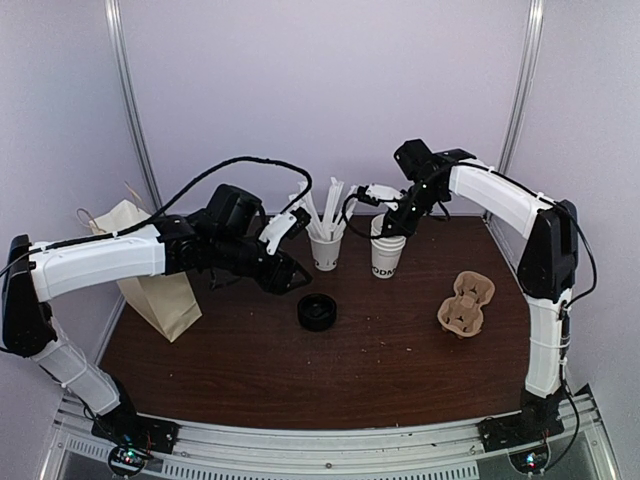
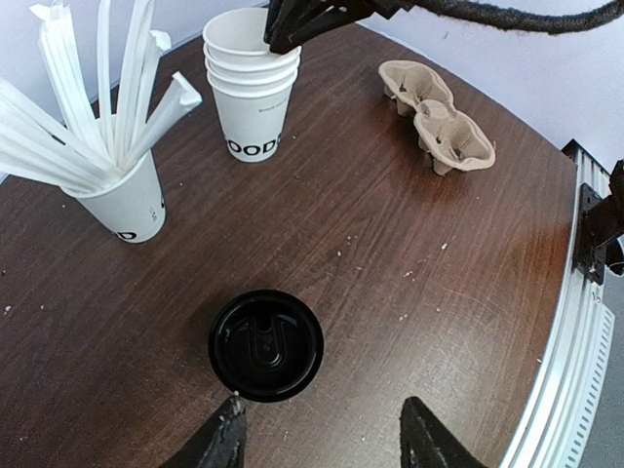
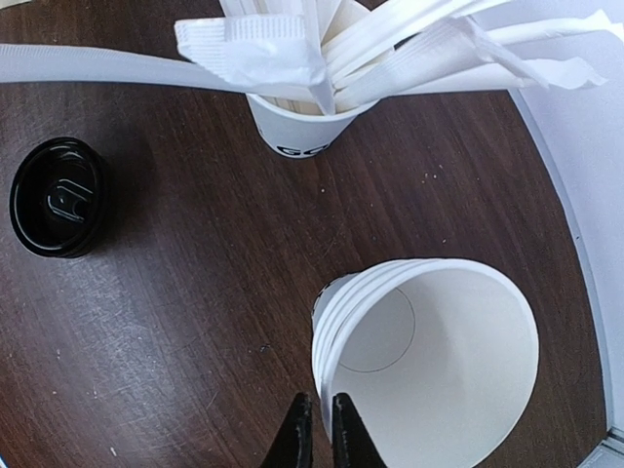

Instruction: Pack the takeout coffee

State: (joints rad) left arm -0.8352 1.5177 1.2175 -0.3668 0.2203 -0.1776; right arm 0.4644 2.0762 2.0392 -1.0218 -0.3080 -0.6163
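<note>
Takeout coffee lid [image 1: 317, 312]: one, black, flat on the worktop [image 1: 250, 370], front of centre, apart from every cup. In the top view you've got one cup stack [image 1: 387, 255] at back centre and one straw cup [image 1: 326, 250] just left of it. There's one pulp carrier [image 1: 467, 305] to the right and one paper bag [image 1: 150, 290] far left. The left hand [image 1: 288, 272] sits near the lid. The right hand [image 1: 384, 230] is down at the stack's rim.

Left wrist: fingers wide apart, nothing between them, lid just ahead of the tips. The stack shows four rims and the carrier two wells. The straws overlap too much for you to count.

Right wrist: fingers narrowed to a slit, not yet closed on the stack's near rim. The lid lies well apart at left.
</note>
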